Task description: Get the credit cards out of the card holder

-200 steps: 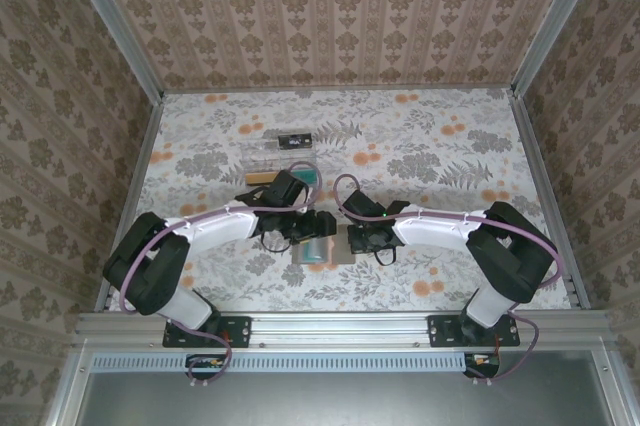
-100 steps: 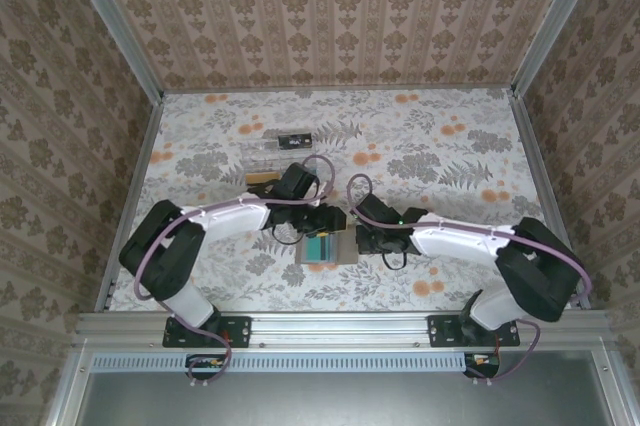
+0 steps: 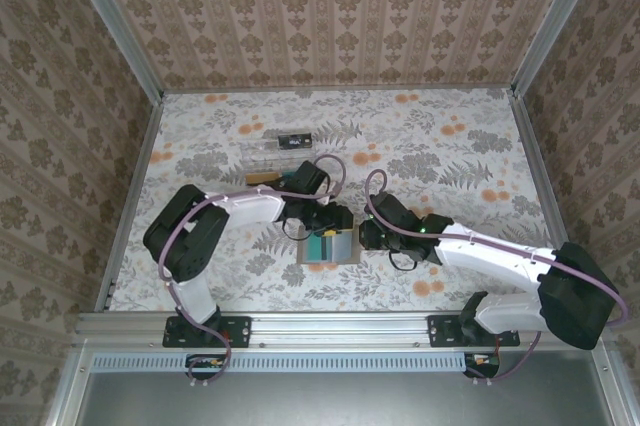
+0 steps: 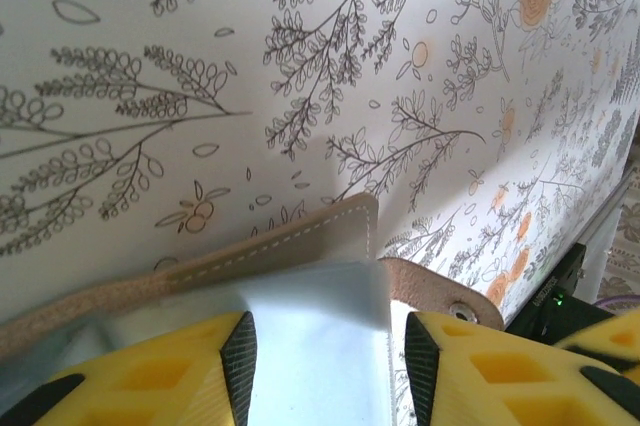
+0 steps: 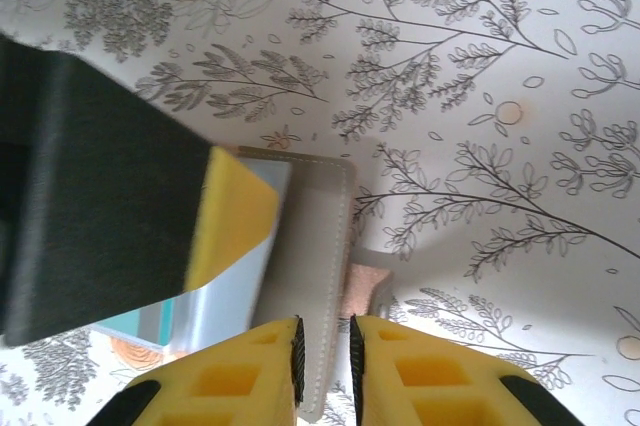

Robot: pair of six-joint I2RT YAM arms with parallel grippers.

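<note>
Reached further in with the left arm and raised the right over the last second, elbows swung to the right, uncovering more of the flat taupe bifold card holder (image 3: 347, 248). Lies open now on the floral-papered worktop (image 3: 450, 146), close to the near edge, between the two arms' tips.

Straddles the holder's grey-blue inner panel with the left end effector (image 4: 328, 331): fingers well apart, a gap beside one pad, nothing gripped. Probably poised to pin or spread the pocket.

Sits almost closed above and beside the stitched taupe edge with the right end effector (image 5: 322, 336). Not pinching or steadying the flap; lifted clear of the holder.

From above, gives the whole layout, with a teal credit card (image 3: 321, 246) sitting in the left pocket. From the left wrist, adds the white stitching and the brown snap tab (image 4: 452, 304), too fine to make out overhead.
</note>
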